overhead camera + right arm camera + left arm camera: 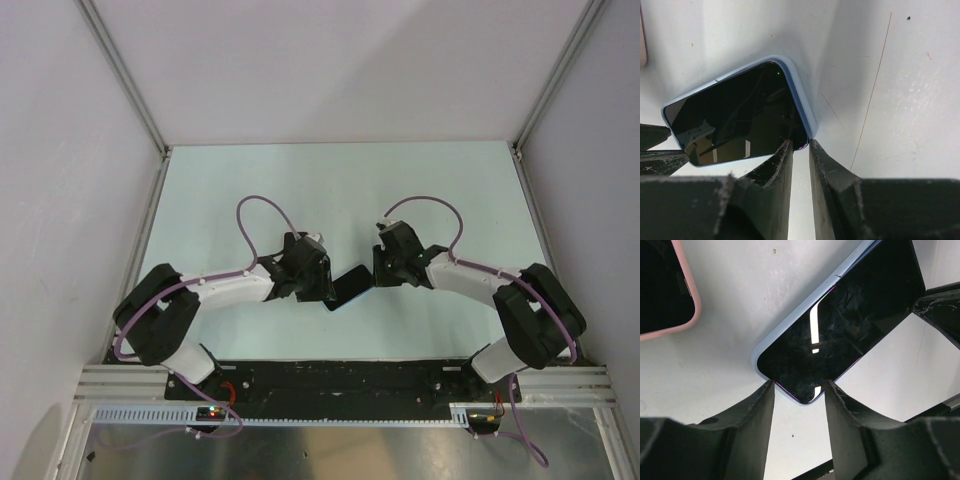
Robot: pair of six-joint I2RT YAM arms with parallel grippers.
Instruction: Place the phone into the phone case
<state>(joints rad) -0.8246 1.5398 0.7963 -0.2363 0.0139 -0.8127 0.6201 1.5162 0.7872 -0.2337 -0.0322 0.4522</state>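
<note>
The phone (pixel 840 335) showed glossy glass, the blue case (pixel 803 100) smooth matt, the black plastic fingers (pixel 855 425) scuffed.

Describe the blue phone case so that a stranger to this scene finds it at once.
On the pale table, look near the middle. There a black-screened phone lies in the blue phone case, one corner between the left fingers, another between the right fingers. Its neighbour's case is pink, not blue.

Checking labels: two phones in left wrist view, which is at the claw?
The blue-edged phone, its corner between the tips of the left claw; the pink-edged phone lies apart, at upper left.
</note>
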